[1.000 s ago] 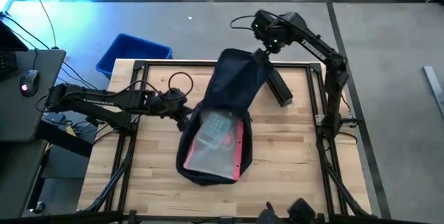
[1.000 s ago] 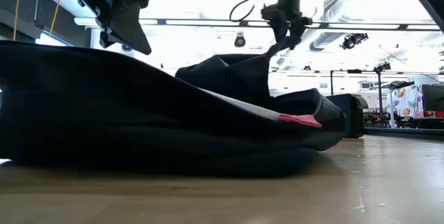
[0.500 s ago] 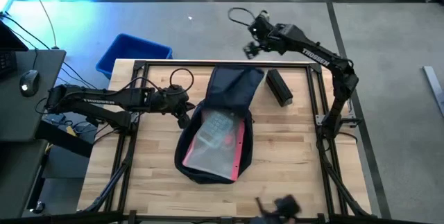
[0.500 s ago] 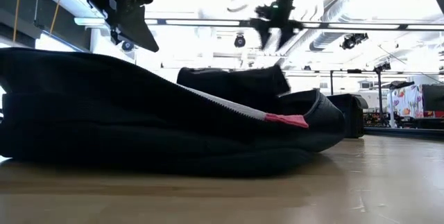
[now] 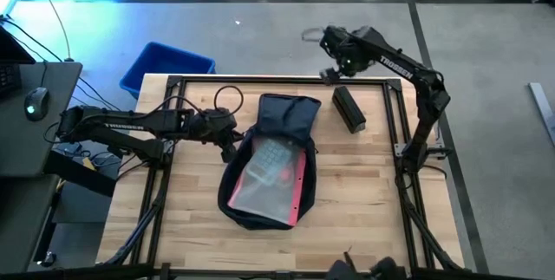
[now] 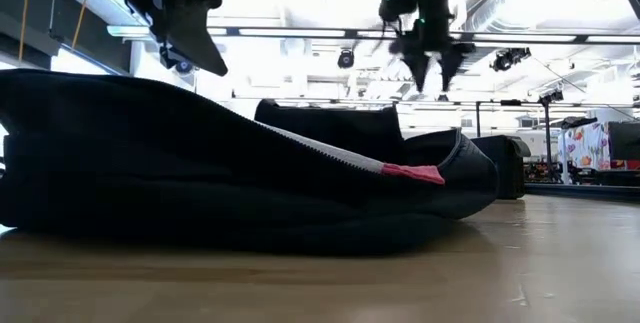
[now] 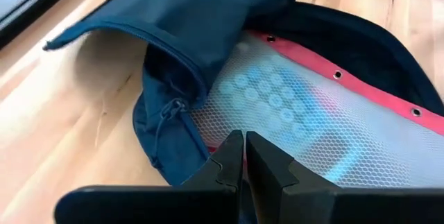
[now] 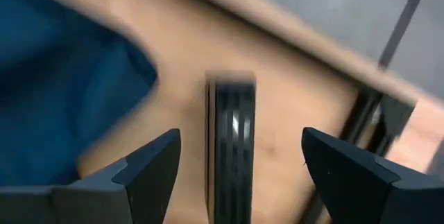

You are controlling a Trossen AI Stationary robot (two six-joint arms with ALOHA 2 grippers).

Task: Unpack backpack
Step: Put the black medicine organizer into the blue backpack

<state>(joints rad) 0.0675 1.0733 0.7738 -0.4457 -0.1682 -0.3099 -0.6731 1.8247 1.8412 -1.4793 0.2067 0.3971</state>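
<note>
The dark navy backpack (image 5: 264,172) lies flat on the table, its main compartment open and its front flap (image 5: 287,113) thrown back toward the far edge. Inside lies a clear mesh pouch (image 7: 298,113) with a pink edge. My left gripper (image 5: 227,138) is shut and hovers above the backpack's left rim, over the pouch (image 7: 243,148); the low view shows it well above the fabric (image 6: 190,43). My right gripper (image 5: 333,73) is open, in the air over the far edge, above the small black box (image 8: 232,137).
The black rectangular box (image 5: 349,109) lies on the table to the right of the flap. A bright blue bin (image 5: 165,65) sits off the table's far left corner. Bare wood shows along the near edge (image 5: 364,211) and to the left (image 5: 186,193).
My right gripper held the backpack's flap lifted, then let go. The flap dropped flat onto the table toward the far edge while the body stayed put. The right gripper is now a little lower, still near the far edge.
</note>
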